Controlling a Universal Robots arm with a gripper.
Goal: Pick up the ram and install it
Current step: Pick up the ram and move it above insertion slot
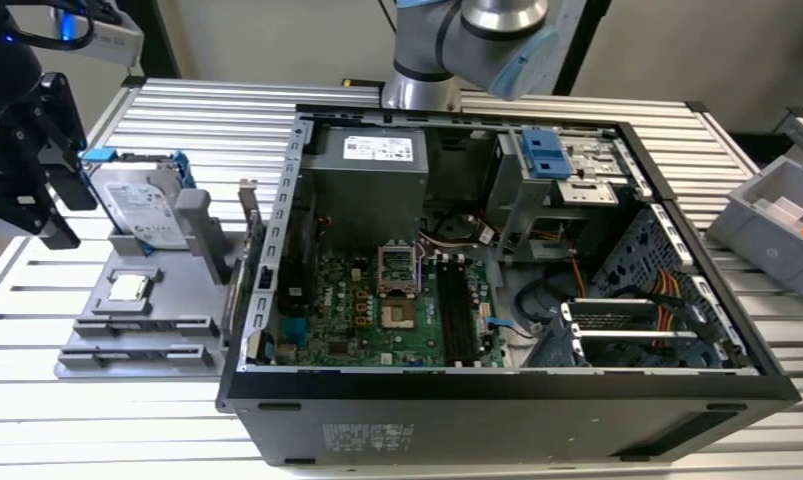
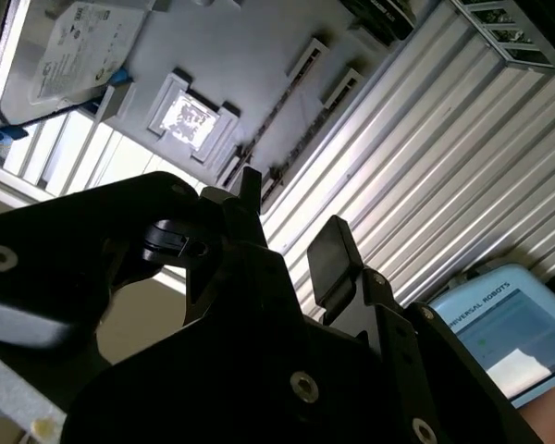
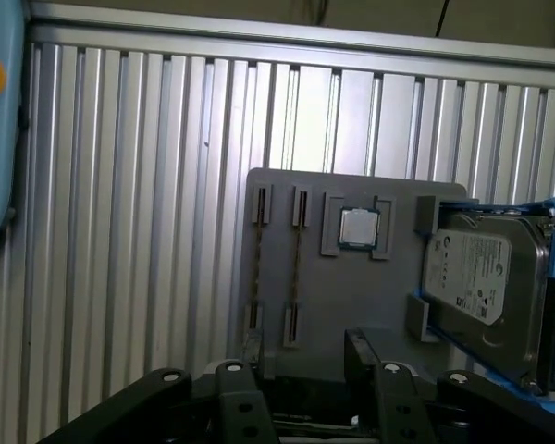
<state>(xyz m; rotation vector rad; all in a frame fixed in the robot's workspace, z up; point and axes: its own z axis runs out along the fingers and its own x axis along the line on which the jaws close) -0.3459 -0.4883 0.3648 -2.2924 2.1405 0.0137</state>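
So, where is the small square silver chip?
The chip lies on the grey tray in the first wrist view, between a ram stick and the blue-framed hard drive.

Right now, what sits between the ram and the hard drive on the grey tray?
A small square silver chip, seen in the first wrist view.

The ram (image 3: pixel 296 268) is a thin, long stick standing on edge, held at both ends in slotted holders near one side edge of the grey tray (image 3: pixel 351 296).
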